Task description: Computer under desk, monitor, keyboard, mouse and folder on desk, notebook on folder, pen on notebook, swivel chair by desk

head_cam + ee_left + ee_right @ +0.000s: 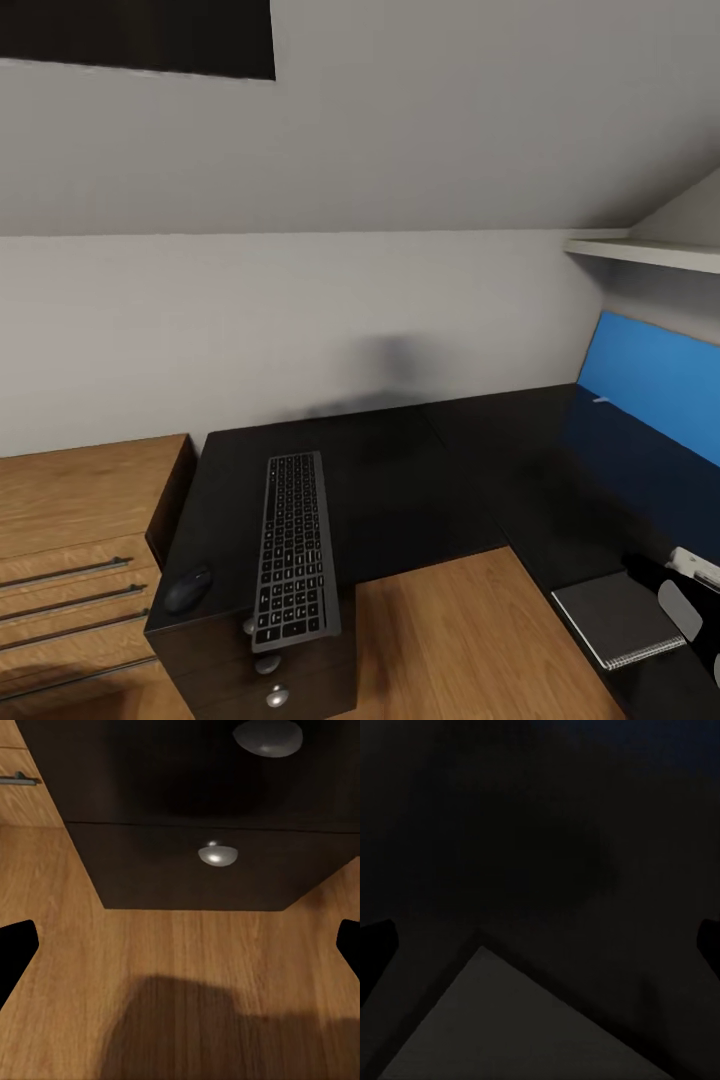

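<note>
The black-topped desk (pixel 420 470) runs along the wall and turns toward me on the right, under a blue back panel (pixel 650 385). The keyboard (pixel 295 550) lies lengthwise on its left end, its near end at the front edge. Just left of it sits the black mouse (pixel 187 588). The greyish notebook (pixel 618 618) lies on the right wing; a small pale stick, perhaps the pen (pixel 600 400), rests by the panel. My right gripper (pixel 700 635) hovers open beside the notebook, whose corner (pixel 510 1027) lies beneath its fingers. My left gripper (pixel 180 945) hangs open and empty over the floor.
A light wooden cabinet (pixel 70 520) with drawer handles stands left of the desk. The black drawer unit (pixel 202 870) with silver knobs (pixel 217 855) faces my left gripper. A white shelf (pixel 650 252) juts out above the blue panel. Wooden floor (pixel 450 640) fills the desk's inner corner.
</note>
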`<state>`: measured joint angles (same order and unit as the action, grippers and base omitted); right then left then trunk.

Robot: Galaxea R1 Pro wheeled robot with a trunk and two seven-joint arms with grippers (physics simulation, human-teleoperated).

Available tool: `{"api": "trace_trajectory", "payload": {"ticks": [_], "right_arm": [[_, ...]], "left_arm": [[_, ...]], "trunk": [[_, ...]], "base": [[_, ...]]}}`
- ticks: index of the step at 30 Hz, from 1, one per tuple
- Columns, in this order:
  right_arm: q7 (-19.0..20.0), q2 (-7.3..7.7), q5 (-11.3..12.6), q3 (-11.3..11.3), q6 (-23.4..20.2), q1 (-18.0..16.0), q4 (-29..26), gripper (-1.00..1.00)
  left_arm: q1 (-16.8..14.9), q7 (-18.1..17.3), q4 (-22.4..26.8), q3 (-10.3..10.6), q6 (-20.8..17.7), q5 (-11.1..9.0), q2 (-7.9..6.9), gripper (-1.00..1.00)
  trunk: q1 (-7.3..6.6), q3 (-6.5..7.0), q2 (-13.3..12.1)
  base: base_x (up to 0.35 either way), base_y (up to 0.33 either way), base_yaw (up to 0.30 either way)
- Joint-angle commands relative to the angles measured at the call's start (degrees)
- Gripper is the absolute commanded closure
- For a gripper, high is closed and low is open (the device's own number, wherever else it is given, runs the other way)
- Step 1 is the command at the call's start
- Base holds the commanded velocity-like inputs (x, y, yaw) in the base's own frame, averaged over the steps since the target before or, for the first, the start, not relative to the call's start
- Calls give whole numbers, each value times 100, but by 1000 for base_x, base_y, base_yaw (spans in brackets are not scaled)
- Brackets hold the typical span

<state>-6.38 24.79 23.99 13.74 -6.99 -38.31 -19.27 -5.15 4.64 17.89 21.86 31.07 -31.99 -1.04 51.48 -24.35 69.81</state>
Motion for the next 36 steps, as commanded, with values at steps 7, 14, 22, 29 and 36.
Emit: {"api": "trace_trajectory", "payload": {"ticks": [7, 14, 22, 29, 36], "right_arm": [[-37, 0, 53, -3, -288, -1, -3, -100], [-39, -3, 53, -3, -550, -1, -7, -100], [-31, -8, 53, -3, -566, -1, -9, -100], [-30, -12, 53, -4, -567, -1, -15, -100], [-30, -9, 53, -10, -557, -1, -16, -100]], "left_arm": [[-3, 44, -4, 39, 22, -7, 3, -100], [-3, 44, 8, 42, 59, -14, 7, -100], [-3, 54, 12, 46, 97, -12, 40, -100], [-3, 55, 5, 29, 101, -16, 45, -100], [-3, 49, -3, 22, 101, -16, 28, -100]], "trunk": [[0, -6, 4], [0, -6, 4], [88, -78, 164], [110, -96, 204], [110, -96, 204]], "base": [[0, 0, 0], [0, 0, 0], [0, 0, 0], [0, 0, 0], [0, 0, 0]]}}
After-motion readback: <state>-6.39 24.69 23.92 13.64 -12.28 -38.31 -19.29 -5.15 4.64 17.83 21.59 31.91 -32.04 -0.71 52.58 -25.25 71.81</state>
